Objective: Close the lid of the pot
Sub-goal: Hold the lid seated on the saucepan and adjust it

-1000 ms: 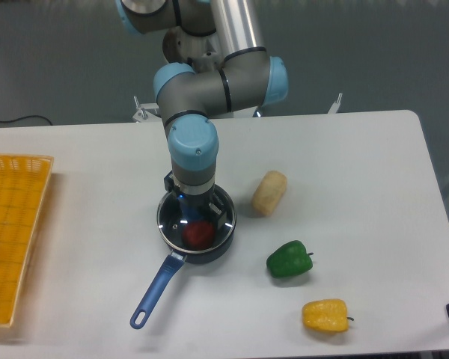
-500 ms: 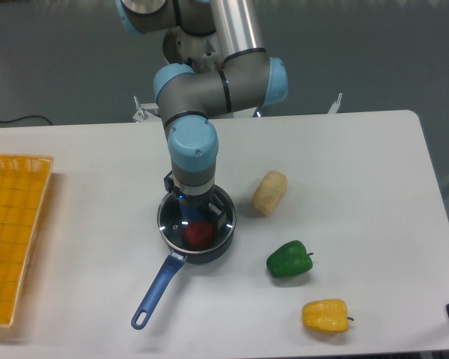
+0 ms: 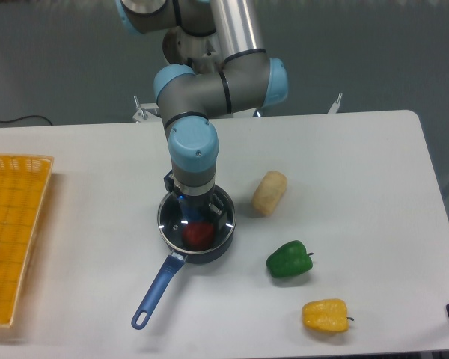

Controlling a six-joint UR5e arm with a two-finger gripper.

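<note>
Lid [image 3: 197, 221] on pot [image 3: 209, 250] (fingers [image 3: 185, 200] above knob).

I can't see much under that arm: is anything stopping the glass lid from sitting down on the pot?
Nothing visible does. The lid already lies over the pot, with a red thing showing through the glass inside. The tool is mostly hidden beneath the arm's wrist.

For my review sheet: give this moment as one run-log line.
stage: lid on pot | gripper: over lid centre, state hidden | inside: red item | nearby: green pepper
</note>
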